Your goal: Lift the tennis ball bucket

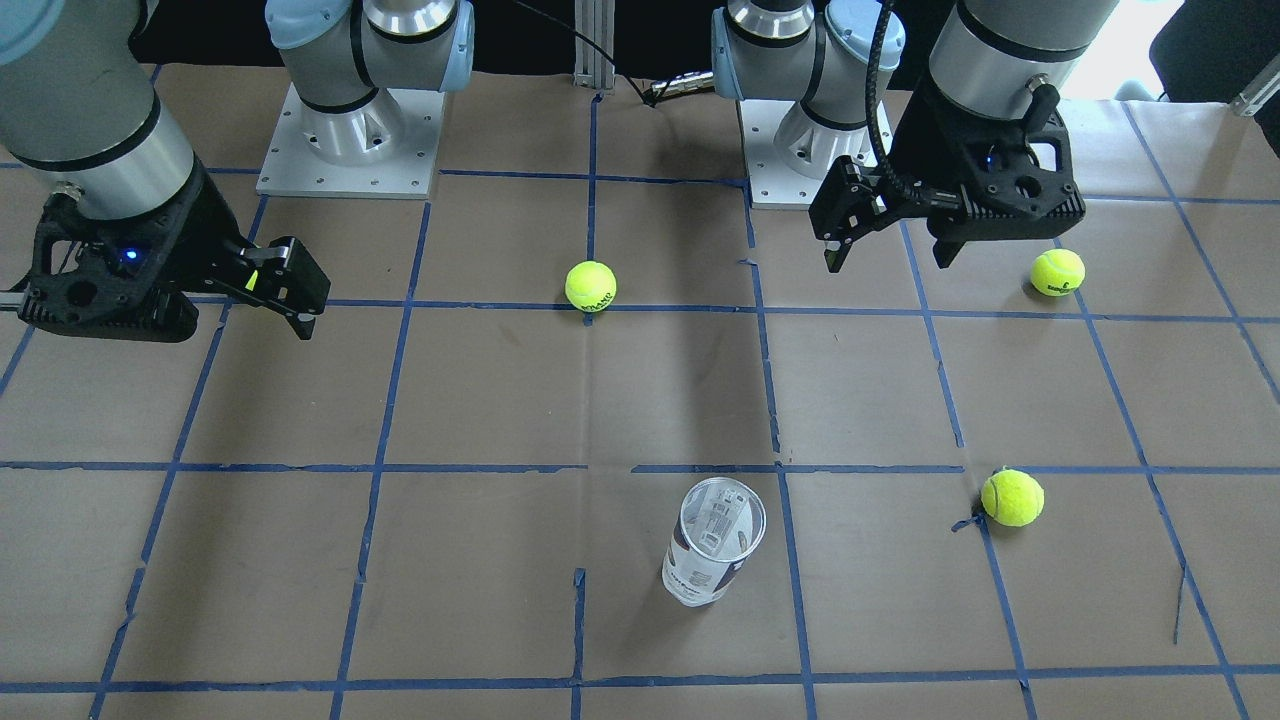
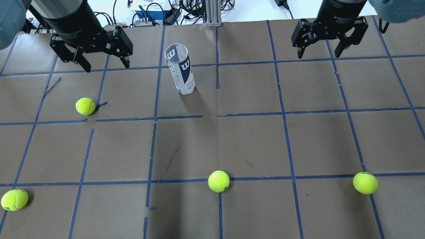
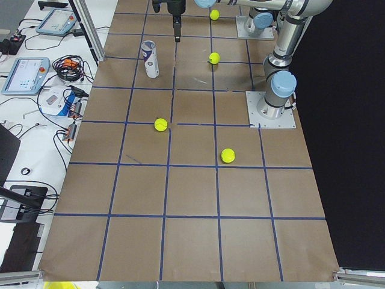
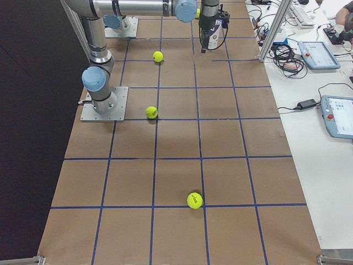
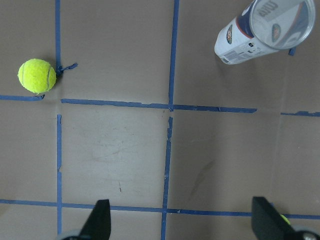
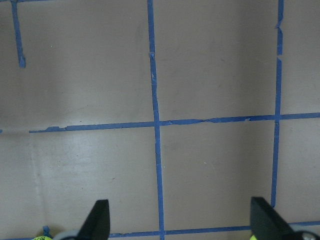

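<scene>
Item: tennis ball bucket (image 2: 180, 68), standing upright on the table (image 2: 232, 139), mouth up, long axis vertical. It lay near my left gripper (image 2: 107, 64), off toward my right side; my right gripper (image 2: 319, 53) hung well apart. Both grippers were spread wide and held nothing. I judged the left arm nearer.

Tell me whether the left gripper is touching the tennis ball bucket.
Apart. Overhead exterior view shows bare table between left gripper and tennis ball bucket.
</scene>
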Available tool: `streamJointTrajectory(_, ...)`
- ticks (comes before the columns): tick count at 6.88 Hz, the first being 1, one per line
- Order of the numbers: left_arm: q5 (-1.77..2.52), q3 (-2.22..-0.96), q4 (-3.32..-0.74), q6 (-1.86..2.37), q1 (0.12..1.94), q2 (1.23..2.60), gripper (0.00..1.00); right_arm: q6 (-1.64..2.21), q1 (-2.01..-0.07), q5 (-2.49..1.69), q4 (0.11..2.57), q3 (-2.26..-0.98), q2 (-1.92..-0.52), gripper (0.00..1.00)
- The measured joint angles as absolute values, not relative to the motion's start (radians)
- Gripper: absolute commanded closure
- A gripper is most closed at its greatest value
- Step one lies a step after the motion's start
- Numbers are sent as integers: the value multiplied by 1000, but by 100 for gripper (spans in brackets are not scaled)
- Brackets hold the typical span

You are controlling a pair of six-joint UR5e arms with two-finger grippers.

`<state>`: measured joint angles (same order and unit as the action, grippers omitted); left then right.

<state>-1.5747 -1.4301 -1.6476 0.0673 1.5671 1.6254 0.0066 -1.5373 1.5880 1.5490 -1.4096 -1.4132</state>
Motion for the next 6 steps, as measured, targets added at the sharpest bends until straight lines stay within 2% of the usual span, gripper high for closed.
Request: streamJointTrajectory(6, -1580, -1429, -1644, 51, 1564, 1620, 0, 6, -1537, 1594, 1546, -1404, -1414, 0)
